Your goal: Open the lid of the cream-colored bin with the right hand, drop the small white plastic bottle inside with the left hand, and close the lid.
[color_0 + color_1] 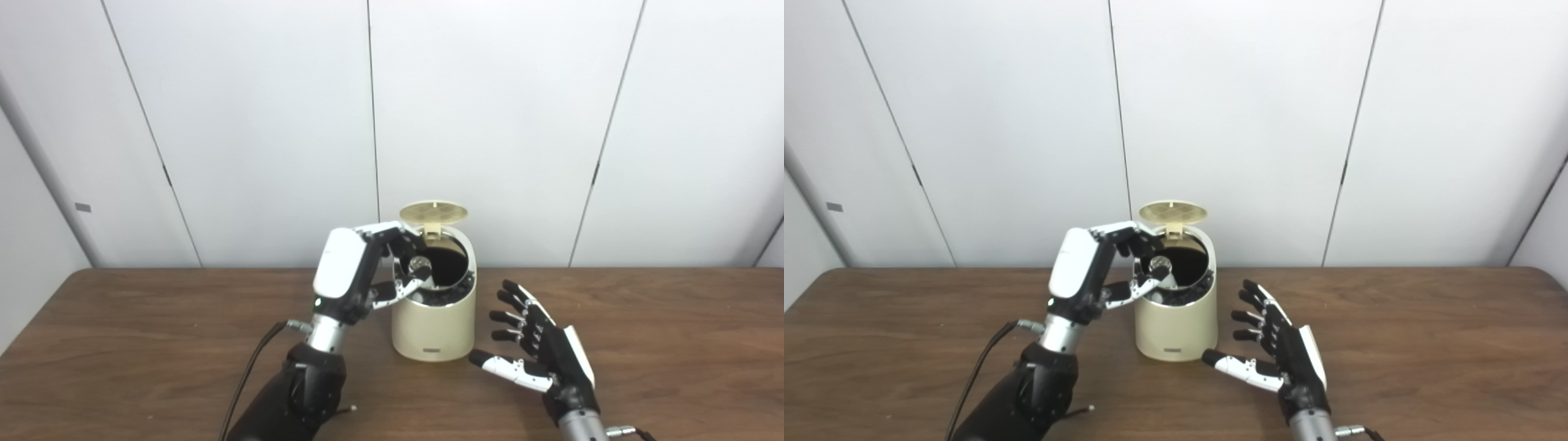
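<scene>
Low in the frame's right half, hovering just beside the bin's base: right hand [539, 349], fingers spread wide and grasping nothing. Centre frame, sitting on the brown table [122, 343]: cream-colored bin [435, 324], with the left hand [361, 269] reaching over its left rim and pinching the small white bottle [420, 266] above the dark opening. Farther back, standing upright at the bin's rear edge against the white wall: lid [433, 214], already open.
</scene>
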{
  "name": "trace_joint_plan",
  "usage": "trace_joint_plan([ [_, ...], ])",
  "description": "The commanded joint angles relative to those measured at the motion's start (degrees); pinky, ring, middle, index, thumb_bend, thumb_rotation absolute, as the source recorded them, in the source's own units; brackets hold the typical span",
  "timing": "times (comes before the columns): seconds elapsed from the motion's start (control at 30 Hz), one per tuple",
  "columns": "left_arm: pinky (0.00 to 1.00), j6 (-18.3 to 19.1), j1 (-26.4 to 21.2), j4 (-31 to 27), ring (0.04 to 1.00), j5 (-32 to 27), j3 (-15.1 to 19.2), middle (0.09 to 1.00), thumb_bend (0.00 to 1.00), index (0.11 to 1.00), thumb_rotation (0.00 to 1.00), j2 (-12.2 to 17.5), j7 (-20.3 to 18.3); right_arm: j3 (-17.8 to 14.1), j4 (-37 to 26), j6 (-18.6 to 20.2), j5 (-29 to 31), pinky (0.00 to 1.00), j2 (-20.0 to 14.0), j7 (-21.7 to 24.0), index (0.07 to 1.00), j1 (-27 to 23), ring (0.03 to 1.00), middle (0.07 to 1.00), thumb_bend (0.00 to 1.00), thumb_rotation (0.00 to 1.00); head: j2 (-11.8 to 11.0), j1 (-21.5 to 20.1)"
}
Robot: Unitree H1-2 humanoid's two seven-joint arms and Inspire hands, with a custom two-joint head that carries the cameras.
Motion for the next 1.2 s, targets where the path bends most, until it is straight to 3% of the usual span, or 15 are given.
trace_joint_plan([
  [0.0,0.37,-1.39,-2.37,-1.83,0.418,-0.46,-1.48,0.476,0.5,0.53,0.0,2.93,4.73,-0.11,-1.35,-1.6,0.31,0.64,-0.02,0.22,0.878,-1.52,0.773,0.876,0.78,0.23,0.01,0.1],
  [0.13,0.38,-1.4,-2.04,-0.38,0.426,-0.8,-5.72,0.482,0.5,0.523,0.0,6.28,12.98,-0.15,-0.96,-2.24,0.24,0.64,-0.43,0.29,0.879,-1.54,0.768,0.876,0.78,0.23,0.01,0.36],
  [0.23,0.4,-1.4,-0.71,-1.12,0.434,-5.55,-6.25,0.495,0.5,0.516,0.0,7.27,13.56,-0.11,-0.62,-2.67,0.18,0.63,-0.78,0.37,0.877,-1.56,0.76,0.875,0.78,0.23,-0.03,0.68],
  [0.3,0.42,-1.39,0.42,-2.62,0.44,-9.52,-5.72,0.509,0.5,0.507,0.0,7.63,10.8,-0.17,-0.45,-2.79,0.49,0.63,-0.9,0.43,0.876,-1.57,0.759,0.873,0.79,0.24,-0.05,0.81],
  [0.33,0.43,-1.39,1.75,-4.38,0.442,-15.15,-4.49,0.511,0.5,0.505,0.0,7.78,5.36,-0.22,-0.3,-2.89,0.65,0.63,-0.93,0.44,0.876,-1.62,0.759,0.872,0.79,0.24,-0.09,0.84],
  [0.37,0.49,-1.32,2.96,-5.92,0.559,-20.54,-3.18,0.619,0.51,0.501,0.04,7.84,0.0,-0.24,-0.14,-3.06,0.65,0.63,-0.99,0.4,0.873,-1.66,0.756,0.87,0.79,0.24,-0.09,0.89],
  [0.4,0.53,-1.22,3.84,-6.99,0.615,-24.16,-1.93,0.675,0.6,0.616,0.08,7.7,-4.07,-0.24,-0.03,-3.18,0.64,0.63,-1.05,0.37,0.871,-1.69,0.753,0.868,0.8,0.24,-0.13,0.9],
  [0.43,0.55,1.01,5.28,-9.44,0.644,-29.18,-0.57,0.704,0.65,0.675,0.1,8.2,-9.26,-0.23,0.07,-3.32,0.58,0.63,-1.14,0.36,0.87,-1.69,0.752,0.867,0.8,0.24,-0.13,0.9],
  [0.47,0.6,3.19,6.35,-11.41,0.7,-32.43,0.59,0.774,0.71,0.78,0.16,8.62,-13.07,-0.23,0.06,-3.37,0.62,0.63,-1.18,0.38,0.869,-1.66,0.752,0.867,0.79,0.24,-0.09,0.96],
  [0.5,0.62,4.86,7.11,-12.83,0.724,-34.47,1.67,0.803,0.74,0.824,0.18,8.76,-15.92,-0.25,0.04,-3.39,0.68,0.63,-1.21,0.4,0.867,-1.63,0.75,0.866,0.79,0.23,-0.15,0.96],
  [0.63,0.65,14.36,10.25,-19.03,0.743,-38.71,6.71,0.819,0.77,0.865,0.25,10.3,-25.58,-0.5,-0.16,-3.12,1.28,0.63,-1.35,0.6,0.866,-1.59,0.748,0.861,0.79,0.22,-0.14,1.24],
  [0.73,0.63,21.61,11.61,-22.24,0.75,-38.92,9.36,0.824,0.74,0.862,0.2,10.43,-29.99,-0.7,-0.11,-3.08,1.64,0.65,-1.58,0.68,0.864,-1.58,0.759,0.864,0.79,0.22,-0.17,1.3],
  [0.8,0.63,23.48,12.31,-22.87,0.742,-39.72,11.09,0.824,0.73,0.843,0.18,9.7,-32.24,-0.7,0.07,-3.56,1.64,0.66,-1.8,0.74,0.87,-1.56,0.757,0.868,0.79,0.22,-0.19,1.39],
  [0.93,0.62,24.16,13.42,-21.84,0.729,-42.22,14.51,0.81,0.76,0.814,0.26,7.11,-35.06,-0.87,0.07,-3.5,1.9,0.67,-1.92,0.85,0.868,-1.46,0.748,0.865,0.79,0.21,-0.15,1.37],
  [1.17,0.61,24.02,14.26,-19.25,0.725,-42.53,17.92,0.789,0.72,0.799,0.23,4.09,-38.7,-1.29,0.36,-4.15,2.01,0.67,-2.6,0.88,0.868,-1.58,0.76,0.87,0.79,0.22,-0.57,1.37],
])
